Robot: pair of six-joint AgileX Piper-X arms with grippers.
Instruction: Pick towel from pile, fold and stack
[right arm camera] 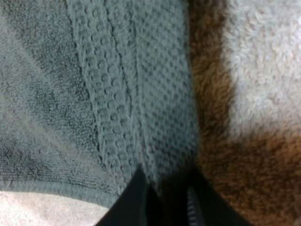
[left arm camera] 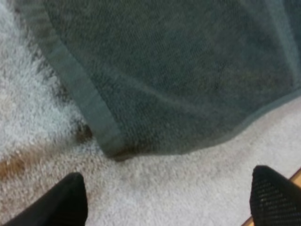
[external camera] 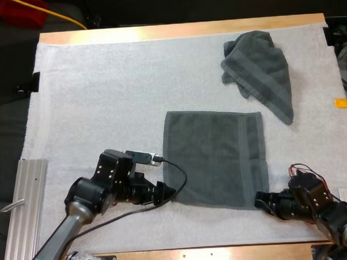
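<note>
Currently you have the right gripper (external camera: 260, 200) clamped on the near right corner of the flat towel (external camera: 215, 157), your left gripper (external camera: 168, 190) spread open just off its near left corner, crumpled towel (external camera: 260, 71) beyond.

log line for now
left gripper: open, at corner of flat towel | right gripper: at other near corner | crumpled towel: far right

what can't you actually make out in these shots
- High view: the crumpled towel hides its layer count in its own folds.
- High view: the flat towel may be one layer or several; its top surface covers the rest.
- High view: the right gripper covers the flat towel's near right corner.
- Right wrist view: shadow between the fingers hides how much hem they pinch.
</note>
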